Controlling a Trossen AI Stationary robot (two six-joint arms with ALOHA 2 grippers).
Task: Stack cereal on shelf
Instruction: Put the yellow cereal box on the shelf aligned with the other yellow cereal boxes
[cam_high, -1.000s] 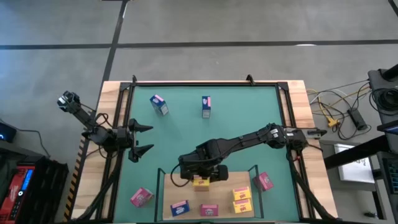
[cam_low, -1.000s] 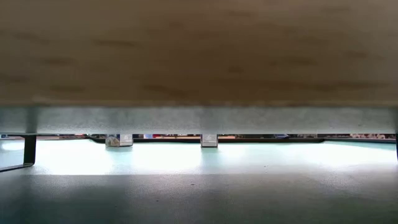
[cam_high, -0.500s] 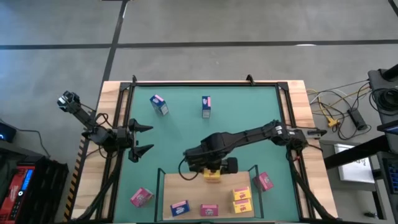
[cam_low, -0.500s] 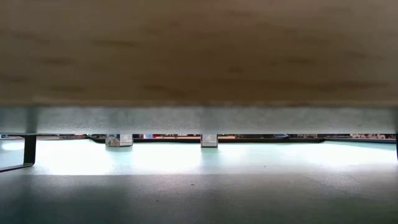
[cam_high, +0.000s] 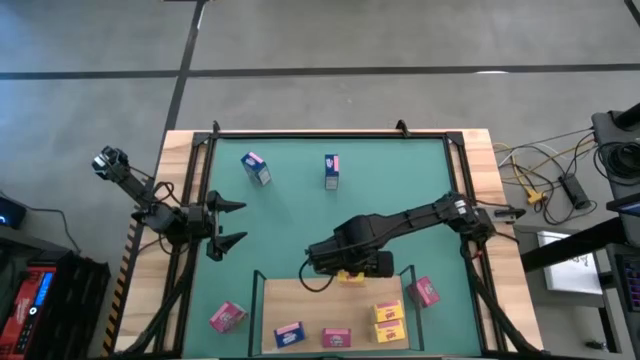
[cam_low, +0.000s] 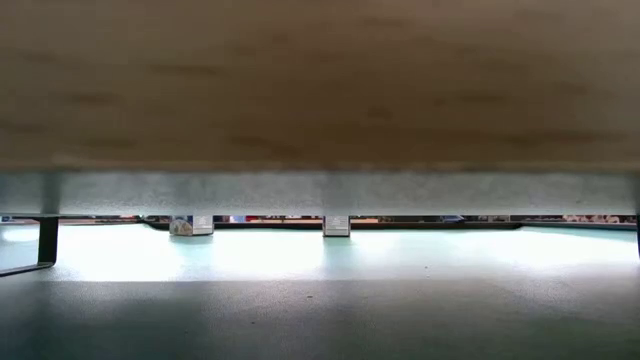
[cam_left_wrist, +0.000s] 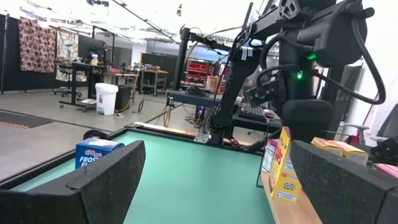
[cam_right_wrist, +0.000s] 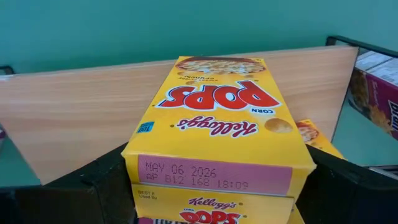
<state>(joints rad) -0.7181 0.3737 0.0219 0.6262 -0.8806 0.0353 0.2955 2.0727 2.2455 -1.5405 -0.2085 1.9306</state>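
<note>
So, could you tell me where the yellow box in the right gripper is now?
In the high view, the yellow box sits in the right gripper over the shelf's back edge.

Yellow cereal box (cam_right_wrist: 216, 121) over shelf (cam_right_wrist: 81, 121)

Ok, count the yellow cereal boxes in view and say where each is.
3. One yellow box is in the right gripper over the shelf; two yellow boxes lie on its right side.

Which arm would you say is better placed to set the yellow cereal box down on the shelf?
The right. Its gripper is shut on the yellow box above the shelf; the left gripper waits open at the mat's left edge.
</note>
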